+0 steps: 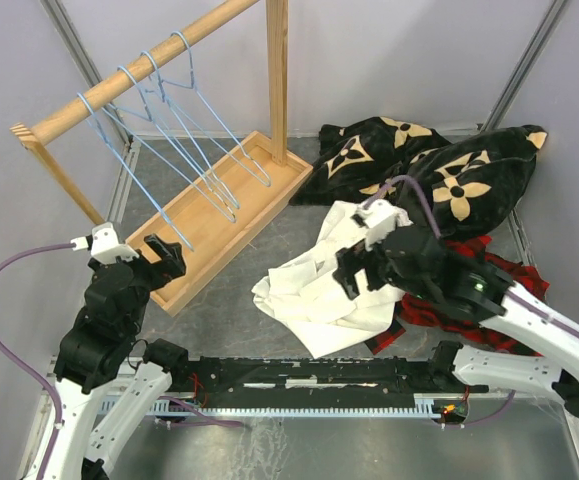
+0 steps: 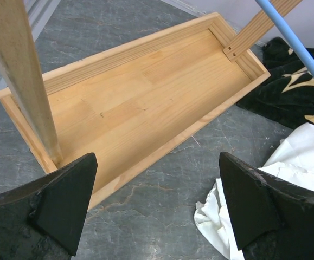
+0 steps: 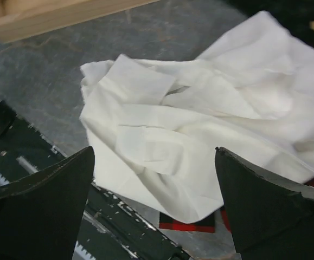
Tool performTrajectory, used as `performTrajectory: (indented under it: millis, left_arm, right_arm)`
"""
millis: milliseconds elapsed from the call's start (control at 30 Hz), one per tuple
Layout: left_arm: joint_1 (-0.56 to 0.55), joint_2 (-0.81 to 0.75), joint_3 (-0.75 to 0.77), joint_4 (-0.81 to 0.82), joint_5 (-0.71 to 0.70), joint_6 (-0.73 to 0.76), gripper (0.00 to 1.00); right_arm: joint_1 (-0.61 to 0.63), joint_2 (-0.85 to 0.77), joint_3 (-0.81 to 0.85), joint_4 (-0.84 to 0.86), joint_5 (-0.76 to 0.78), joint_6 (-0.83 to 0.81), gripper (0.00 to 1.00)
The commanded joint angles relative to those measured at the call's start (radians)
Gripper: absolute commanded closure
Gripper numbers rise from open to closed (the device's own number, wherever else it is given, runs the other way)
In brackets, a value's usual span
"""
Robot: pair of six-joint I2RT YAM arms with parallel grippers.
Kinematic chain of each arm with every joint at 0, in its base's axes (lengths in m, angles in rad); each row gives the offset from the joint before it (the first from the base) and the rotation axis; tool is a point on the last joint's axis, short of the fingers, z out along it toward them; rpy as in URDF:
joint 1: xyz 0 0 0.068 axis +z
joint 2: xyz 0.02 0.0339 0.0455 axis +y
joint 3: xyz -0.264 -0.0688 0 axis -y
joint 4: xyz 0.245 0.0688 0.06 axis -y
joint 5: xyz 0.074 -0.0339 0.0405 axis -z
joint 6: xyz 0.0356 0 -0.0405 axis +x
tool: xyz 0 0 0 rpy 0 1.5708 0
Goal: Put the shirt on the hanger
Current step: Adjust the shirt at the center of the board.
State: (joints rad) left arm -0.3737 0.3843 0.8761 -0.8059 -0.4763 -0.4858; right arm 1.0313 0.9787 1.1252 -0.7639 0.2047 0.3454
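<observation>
The cream-white shirt (image 1: 309, 290) lies crumpled on the grey table, partly over a plaid garment. My right gripper (image 1: 354, 275) hovers well above it, open, with nothing between its fingers; in the right wrist view the shirt (image 3: 200, 124) fills the space beyond the open gripper (image 3: 153, 154). Several light-blue wire hangers (image 1: 159, 150) hang from the wooden rail at the back left. My left gripper (image 1: 159, 255) stands open and empty beside the rack's base, apart from the shirt (image 2: 303, 157). In the left wrist view, its open gripper (image 2: 157, 162) frames the tray's edge and some table, and one hanger wire (image 2: 293, 43) crosses the top right.
The wooden rack has a tray base (image 1: 219, 215), an upright post (image 1: 277, 80) and a sloping rail (image 1: 139, 70). A black blanket with tan flowers (image 1: 419, 170) lies at the back right. A red-and-black plaid garment (image 1: 469, 260) lies under the shirt. A black toothed strip (image 1: 299, 375) runs along the near edge.
</observation>
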Motion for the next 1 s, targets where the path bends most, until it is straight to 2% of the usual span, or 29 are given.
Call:
performTrajectory:
  millis: [0,200,333,500,633,833,967]
  left_arm:
    - [-0.003,0.0,0.023,0.042,0.045,-0.02,0.01]
    - [-0.004,-0.018,0.049,0.004,0.099,-0.088,0.01]
    - [-0.003,-0.031,0.018,-0.017,0.147,-0.176,0.0]
    - [-0.004,-0.012,-0.008,-0.026,0.176,-0.219,0.02]
    - [-0.004,0.01,-0.022,-0.004,0.217,-0.238,0.03]
    - [-0.003,0.018,-0.082,0.039,0.27,-0.28,0.05]
    - [-0.004,0.02,-0.101,0.058,0.293,-0.279,0.05]
  right_arm:
    - [-0.002,-0.06,0.042,-0.077,0.338,0.04,0.01]
    - [-0.024,0.04,0.08,-0.219,0.421,0.111,0.01]
    - [-0.114,0.09,0.077,-0.246,0.414,0.164,0.01]
    - [-0.362,0.091,0.017,-0.138,0.155,0.118,0.01]
    - [-0.478,0.14,0.006,-0.096,0.09,0.084,0.01]
    - [-0.594,0.204,-0.025,0.016,-0.011,0.074,0.03]
    - [-0.613,0.256,-0.018,0.161,-0.249,-0.041,0.01]
